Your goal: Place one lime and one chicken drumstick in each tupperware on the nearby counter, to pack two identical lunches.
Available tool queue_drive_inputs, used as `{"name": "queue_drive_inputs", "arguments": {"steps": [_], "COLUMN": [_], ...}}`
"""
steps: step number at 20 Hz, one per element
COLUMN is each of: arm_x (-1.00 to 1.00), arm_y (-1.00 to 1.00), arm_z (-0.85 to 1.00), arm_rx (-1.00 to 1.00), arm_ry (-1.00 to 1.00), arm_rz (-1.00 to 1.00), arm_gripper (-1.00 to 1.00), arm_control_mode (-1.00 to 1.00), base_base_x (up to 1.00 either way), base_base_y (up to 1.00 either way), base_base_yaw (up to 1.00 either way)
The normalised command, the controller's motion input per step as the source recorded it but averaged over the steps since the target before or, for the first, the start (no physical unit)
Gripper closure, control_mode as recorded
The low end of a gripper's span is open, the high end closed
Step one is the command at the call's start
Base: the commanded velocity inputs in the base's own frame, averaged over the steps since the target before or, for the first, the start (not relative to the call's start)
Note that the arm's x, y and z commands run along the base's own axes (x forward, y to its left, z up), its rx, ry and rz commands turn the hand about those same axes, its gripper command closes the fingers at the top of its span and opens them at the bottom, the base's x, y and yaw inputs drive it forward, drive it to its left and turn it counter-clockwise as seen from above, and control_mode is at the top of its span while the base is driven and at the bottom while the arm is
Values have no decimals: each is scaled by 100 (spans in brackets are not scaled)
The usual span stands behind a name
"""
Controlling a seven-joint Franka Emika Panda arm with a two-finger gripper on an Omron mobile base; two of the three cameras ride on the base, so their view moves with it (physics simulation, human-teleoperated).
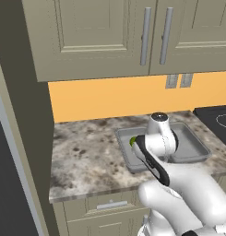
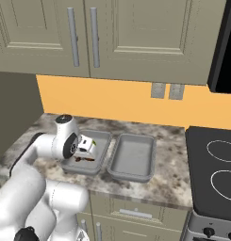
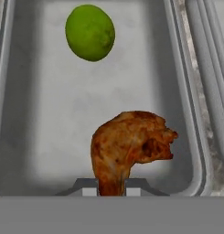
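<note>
My gripper is shut on the thin end of a browned chicken drumstick, and the meaty end points into the left tupperware. A green lime lies on that tray's floor beyond the drumstick, apart from it. From the right base view the gripper hangs low over the left tupperware with the drumstick under it; the right tupperware holds nothing. In the left base view the lime peeks past the arm inside the left tupperware. Whether the drumstick touches the floor I cannot tell.
Both trays sit side by side on the speckled counter, the right one near the black stovetop. Its rim runs along the right of the hand view. Wall cabinets hang overhead.
</note>
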Motion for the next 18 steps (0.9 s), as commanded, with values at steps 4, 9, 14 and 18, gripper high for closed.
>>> {"name": "queue_drive_inputs", "arguments": {"steps": [4, 9, 14, 18], "arm_x": [34, 20, 26, 23], "arm_y": [0, 0, 0, 0], "arm_z": [-32, -48, -45, -44], "arm_rx": [0, 0, 0, 0], "arm_ry": [6, 2, 0, 0], "arm_rz": [0, 0, 0, 0], "arm_gripper": [100, 100, 100, 100], "arm_control_mode": [-100, -100, -100, -100], "base_base_x": [0, 0, 0, 0], "base_base_y": [0, 0, 0, 0], "base_base_yaw": [0, 0, 0, 0]}}
